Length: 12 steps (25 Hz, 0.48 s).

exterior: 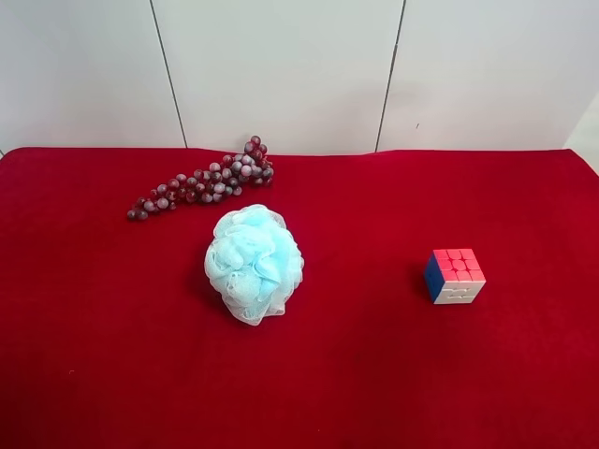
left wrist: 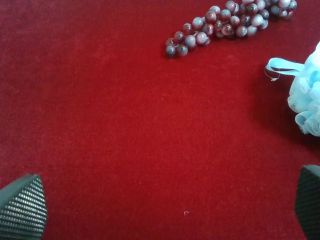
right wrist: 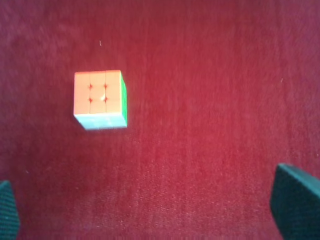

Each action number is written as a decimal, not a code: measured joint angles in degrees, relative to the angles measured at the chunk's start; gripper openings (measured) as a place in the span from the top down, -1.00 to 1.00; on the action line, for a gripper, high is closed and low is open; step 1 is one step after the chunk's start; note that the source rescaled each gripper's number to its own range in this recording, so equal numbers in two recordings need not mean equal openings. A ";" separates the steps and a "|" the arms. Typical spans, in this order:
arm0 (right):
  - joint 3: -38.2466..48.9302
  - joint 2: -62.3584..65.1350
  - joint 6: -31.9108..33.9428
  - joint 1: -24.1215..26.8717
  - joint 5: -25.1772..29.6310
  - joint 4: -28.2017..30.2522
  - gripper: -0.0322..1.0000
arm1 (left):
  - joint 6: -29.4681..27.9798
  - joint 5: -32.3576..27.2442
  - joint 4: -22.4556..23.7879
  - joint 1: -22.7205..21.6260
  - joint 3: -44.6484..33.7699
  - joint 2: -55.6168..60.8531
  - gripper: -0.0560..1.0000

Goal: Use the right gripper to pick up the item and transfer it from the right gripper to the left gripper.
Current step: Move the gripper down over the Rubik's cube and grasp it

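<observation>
The small puzzle cube (exterior: 455, 275) sits on the red cloth at the right of the exterior high view, red face up, blue and white sides showing. In the right wrist view the cube (right wrist: 99, 99) lies ahead of my right gripper (right wrist: 152, 212), apart from it. That gripper is open and empty, its fingertips (right wrist: 295, 202) spread wide at the frame's corners. My left gripper (left wrist: 167, 210) is open and empty over bare cloth, its ribbed fingertips (left wrist: 22, 210) far apart. Neither arm shows in the exterior high view.
A light-blue mesh bath puff (exterior: 254, 263) sits mid-table and shows at the left wrist view's edge (left wrist: 307, 102). A bunch of dark red grapes (exterior: 207, 187) lies behind it, also in the left wrist view (left wrist: 227, 25). The red cloth (exterior: 94, 355) ends at a white wall.
</observation>
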State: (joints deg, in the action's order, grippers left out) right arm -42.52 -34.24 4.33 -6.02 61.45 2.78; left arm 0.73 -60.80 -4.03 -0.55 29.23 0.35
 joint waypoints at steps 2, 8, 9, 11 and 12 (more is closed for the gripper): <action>-1.54 -3.45 0.00 0.00 0.00 0.00 -1.00 | 0.00 0.00 0.00 0.00 0.00 0.00 -1.00; -7.67 -21.26 -3.97 0.00 -0.26 0.00 -1.00 | 0.00 0.00 0.00 0.00 0.00 0.00 -1.00; -8.25 -23.57 -4.33 0.00 -0.26 0.00 -1.00 | 0.00 0.00 0.00 0.00 0.00 0.00 -1.00; -9.32 -28.70 -4.70 0.00 -0.41 0.00 -1.00 | 0.00 0.00 0.00 0.00 0.00 0.00 -1.00; -9.70 -31.01 -4.76 0.00 -0.41 0.00 -1.00 | 0.00 0.00 0.00 0.00 0.00 0.00 -1.00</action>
State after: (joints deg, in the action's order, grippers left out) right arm -52.22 -65.25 -0.43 -6.02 61.04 2.78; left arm 0.73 -60.80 -4.03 -0.55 29.23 0.35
